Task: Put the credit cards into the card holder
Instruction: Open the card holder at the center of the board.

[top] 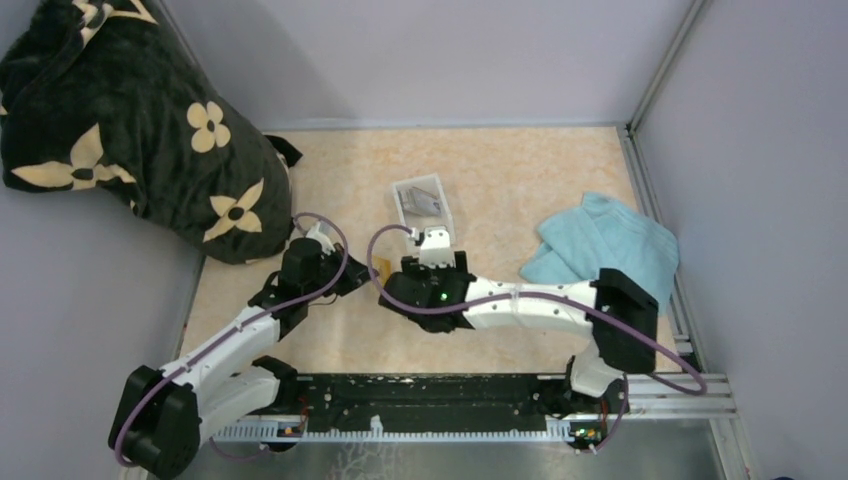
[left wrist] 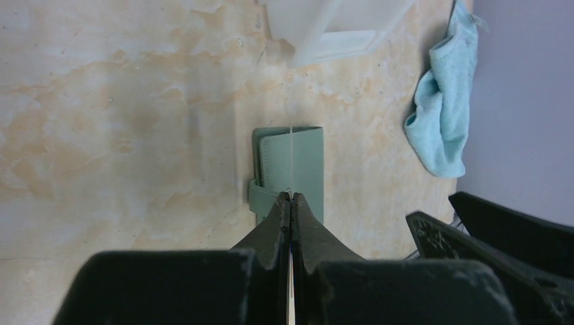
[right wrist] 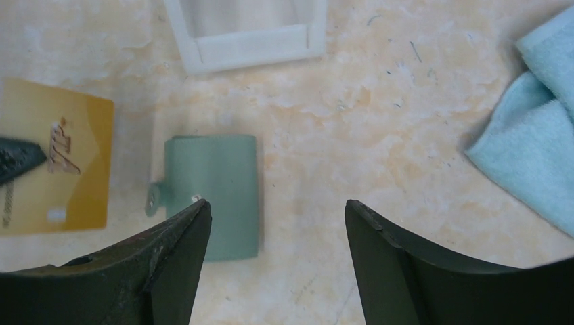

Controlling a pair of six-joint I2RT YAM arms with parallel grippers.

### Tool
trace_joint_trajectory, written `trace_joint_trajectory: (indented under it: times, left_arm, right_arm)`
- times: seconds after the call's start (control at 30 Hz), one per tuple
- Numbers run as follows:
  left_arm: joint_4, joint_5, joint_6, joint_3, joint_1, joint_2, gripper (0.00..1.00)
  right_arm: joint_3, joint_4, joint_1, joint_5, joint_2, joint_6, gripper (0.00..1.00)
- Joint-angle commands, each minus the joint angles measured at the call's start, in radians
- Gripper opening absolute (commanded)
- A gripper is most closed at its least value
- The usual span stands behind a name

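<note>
Marbled beige table [top: 520,170] fills the floor of a grey-walled booth, with both arms bolted at its near edge and reaching inward toward the middle.

The left tool [left wrist: 291,196] is pressed narrow on an orange-yellow card [right wrist: 61,162]. Its own camera sees the card edge-on as a thin pale line. From the right wrist the card's printed face shows, with one dark fingertip [right wrist: 17,159] lying across its left end. The card sits just beside the card holder [right wrist: 216,189], on the left arm's side. It does not touch the holder.

The card holder lies flat on the table, folded closed, dull grey-green, its small clasp tab pointing toward the left arm. The right tool [right wrist: 276,203] hangs over it with its jaws spread wide and nothing between them.

Just beyond the holder stands a white plastic tray [top: 447,207]. Something grey lies inside it, too small to make out.

Farther right, near the side wall, a light blue towel [top: 605,245] lies crumpled. In the far left corner slumps a dark bag [top: 130,120] printed with cream flowers.
</note>
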Motion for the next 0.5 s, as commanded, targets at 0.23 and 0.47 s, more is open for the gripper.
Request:
trace_joint_trajectory:
  times: [0.23,0.47]
  left_arm:
    - [-0.132,-0.129,0.072,0.028,-0.034,-0.131,0.0]
    - [-0.207,-0.168,0.189,0.095,-0.122,-0.197,0.0]
  right_arm:
    - [0.398,0.008,-0.104,-0.2,0.312,-0.178,0.73]
    - [0.43,-0.078,-0.101,-0.171,0.299,-0.067,0.72]
